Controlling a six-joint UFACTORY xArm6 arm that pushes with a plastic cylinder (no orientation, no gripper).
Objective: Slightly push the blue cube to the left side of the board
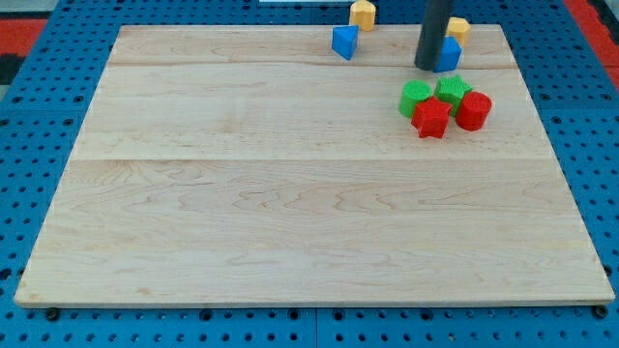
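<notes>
A dark rod descends from the view's top onto a pale wooden board, my tip resting on the surface at the top right and pressed against the left face of the blue cube, which it partly hides. The rod has no jaws and grasps nothing; it only touches the cube's side. That cube sits close to the board's top edge, well over on the view's right, with a yellow block just behind it at the rim. Farther to the view's left along the same edge stand a blue wedge-like block and, beyond it, a second yellow block, the two near each other. Just below the tip a tight cluster gathers: a green cylinder, a green star-like block, a red star and a red cylinder, packed together and touching. No container appears; every block lies loose on the board, which rests on a blue perforated base.
</notes>
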